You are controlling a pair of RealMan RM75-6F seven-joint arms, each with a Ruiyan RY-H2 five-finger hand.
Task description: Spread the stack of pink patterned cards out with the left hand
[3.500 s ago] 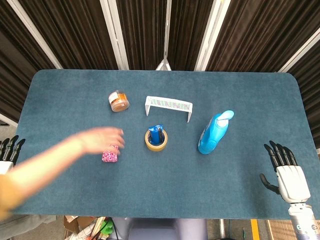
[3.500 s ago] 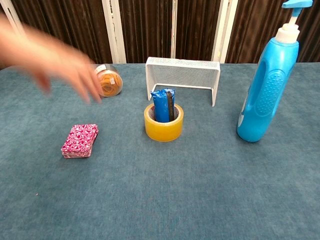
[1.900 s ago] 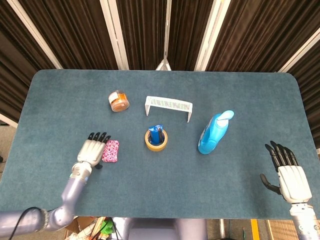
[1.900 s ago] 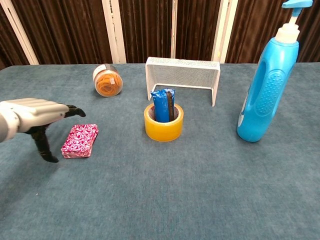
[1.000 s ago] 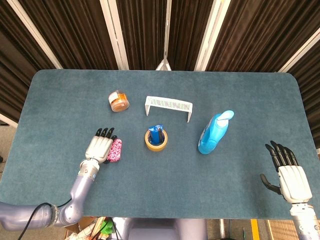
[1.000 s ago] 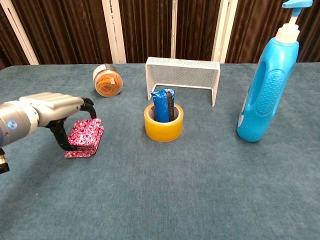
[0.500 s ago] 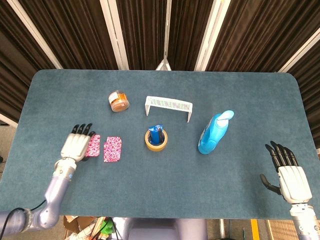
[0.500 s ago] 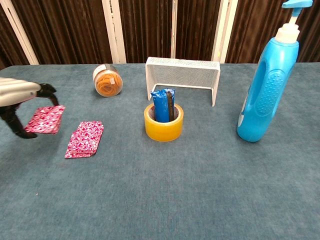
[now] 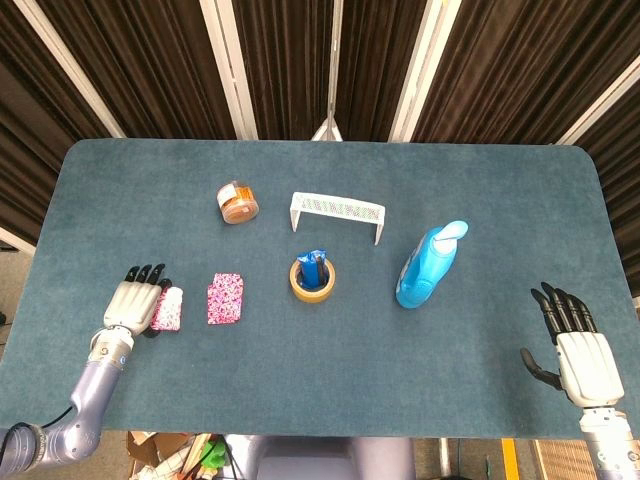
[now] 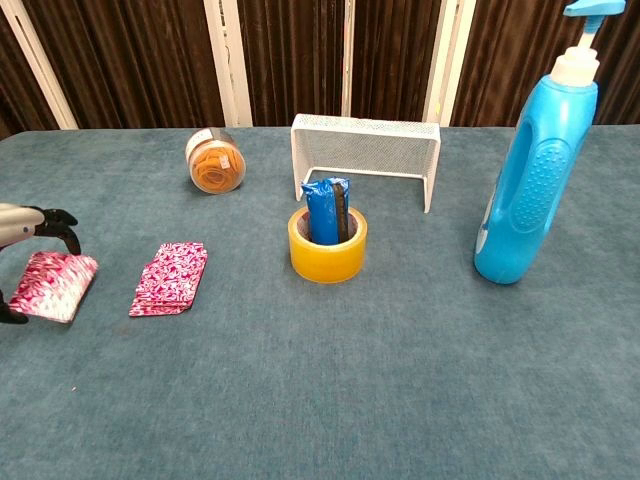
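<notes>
The left hand (image 9: 131, 299) lay low over the blue cloth of the table (image 9: 330, 380), near its left edge; its dark fingertips (image 10: 62, 218) curled over the far edge of a part of the pink patterned cards (image 10: 52, 285), and that part sat tilted against the hand, one edge lifted and the other at the cloth; from the chest view only the fingertips showed at the frame's border, so I could not tell for sure whether the hand pinched this bundle or merely rested on it, though it looked held between thumb and fingers. Just to the right of that hand, apart from it, the rest of the cards (image 9: 225, 298) lay flat on the cloth as a loose, slightly skewed pile. Further right of the hand stood a yellow tape roll (image 10: 327, 245) with a blue packet (image 10: 325, 211) upright in its core; beyond it, away from the hand, sat a white mesh stand (image 10: 366, 155), and to the far side of the cards lay a clear jar (image 10: 215, 160) of orange rubber bands, tipped on its side. Well to the right rose a blue pump bottle (image 10: 535, 170), upright. The right hand (image 9: 580, 350) lay at the opposite end of the table, well apart from everything; its fingers were spread and straight, holding nothing, palm down near the table's right corner.
</notes>
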